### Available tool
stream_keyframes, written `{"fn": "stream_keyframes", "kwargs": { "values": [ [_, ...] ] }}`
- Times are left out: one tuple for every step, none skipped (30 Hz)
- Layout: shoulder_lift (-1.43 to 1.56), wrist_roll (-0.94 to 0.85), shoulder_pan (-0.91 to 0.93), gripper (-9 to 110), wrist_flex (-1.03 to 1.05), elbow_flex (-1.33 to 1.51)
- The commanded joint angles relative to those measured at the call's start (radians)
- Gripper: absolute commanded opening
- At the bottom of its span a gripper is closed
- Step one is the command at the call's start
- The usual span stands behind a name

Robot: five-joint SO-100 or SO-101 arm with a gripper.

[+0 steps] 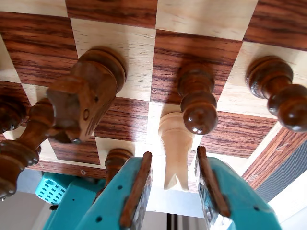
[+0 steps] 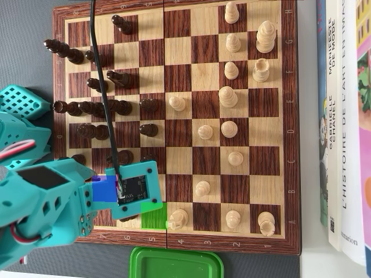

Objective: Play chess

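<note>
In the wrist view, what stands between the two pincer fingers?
A light chess piece stands in the gap of the open pincer, not yet touched.

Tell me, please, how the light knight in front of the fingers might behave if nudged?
The light knight looks tall and narrow, so it would probably tip rather than slide. Being turned wood, it seems rigid and would likely roll once down. The dark pawn stands close and might get knocked.

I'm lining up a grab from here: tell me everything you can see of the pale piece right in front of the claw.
The pale piece looks like light, unvarnished wood, with a slim waisted body and a notched top pointing toward the camera. It appears upright on a light square one row in from the board's edge, beside a dark pawn. The open claw flanks its top; no contact is visible.
</note>
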Motion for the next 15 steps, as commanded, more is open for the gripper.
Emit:
{"fn": "stream_keyframes", "kwargs": {
  "values": [
    [0.015, -0.006, 0.014, 14, -0.002, -0.009],
    [0.015, -0.006, 0.014, 14, -0.002, -0.009],
    [0.015, -0.006, 0.014, 14, -0.002, -0.009],
    [0.015, -0.006, 0.014, 14, -0.002, -0.009],
    [0.015, -0.006, 0.014, 14, -0.002, -0.009],
    [0.015, -0.006, 0.014, 14, -0.002, -0.009],
    [0.015, -0.006, 0.014, 14, -0.002, -0.009],
    [0.015, -0.006, 0.014, 14, -0.002, -0.009],
    [0.015, -0.006, 0.014, 14, -0.002, -0.009],
    [0.015, -0.006, 0.014, 13, -0.003, -0.009],
    [0.015, -0.006, 0.014, 13, -0.003, -0.009],
    [0.015, -0.006, 0.014, 11, -0.005, -0.009],
    [0.015, -0.006, 0.014, 9, -0.006, -0.009],
    [0.014, -0.006, 0.014, 8, -0.008, -0.009],
    [0.014, -0.017, 0.014, 6, -0.009, -0.009]
  ]
}}
